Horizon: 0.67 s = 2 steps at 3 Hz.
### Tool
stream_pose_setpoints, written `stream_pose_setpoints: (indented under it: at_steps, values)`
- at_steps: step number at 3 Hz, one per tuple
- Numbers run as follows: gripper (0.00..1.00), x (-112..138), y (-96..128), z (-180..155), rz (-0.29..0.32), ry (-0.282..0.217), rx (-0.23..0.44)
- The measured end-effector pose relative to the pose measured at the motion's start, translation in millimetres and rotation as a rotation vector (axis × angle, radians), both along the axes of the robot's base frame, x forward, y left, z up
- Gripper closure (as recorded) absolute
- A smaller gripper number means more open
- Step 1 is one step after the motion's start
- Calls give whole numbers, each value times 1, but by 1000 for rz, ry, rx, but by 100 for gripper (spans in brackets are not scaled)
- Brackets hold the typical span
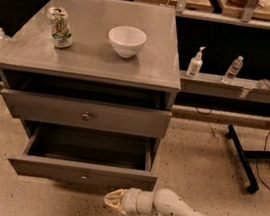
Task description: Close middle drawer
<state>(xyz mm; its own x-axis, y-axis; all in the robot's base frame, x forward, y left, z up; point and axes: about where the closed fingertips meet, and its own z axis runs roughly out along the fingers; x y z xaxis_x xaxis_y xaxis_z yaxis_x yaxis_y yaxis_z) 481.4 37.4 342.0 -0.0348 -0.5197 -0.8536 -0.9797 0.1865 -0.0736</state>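
The middle drawer is pulled far out of the grey cabinet, showing its empty inside and a low flat front with a tiny centre knob. Above it, the taller-fronted top drawer with a larger round knob stands slightly out. The lowest drawer is hidden. My gripper is low near the floor, just below and in front of the middle drawer's front, right of its knob. It points left, is shut and holds nothing. It is apart from the drawer front.
On the cabinet top stand a drink can and a white bowl. Bottles stand on a low shelf at the right. A black stand leg lies on the speckled floor at the right.
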Motion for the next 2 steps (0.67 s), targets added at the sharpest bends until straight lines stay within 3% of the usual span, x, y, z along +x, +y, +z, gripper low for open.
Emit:
stream_pose_setpoints:
  at_steps: [1,2]
  values:
    - [100,57,0,-7,-34,-11,28]
    - [100,58,4,-9,-20,0,29]
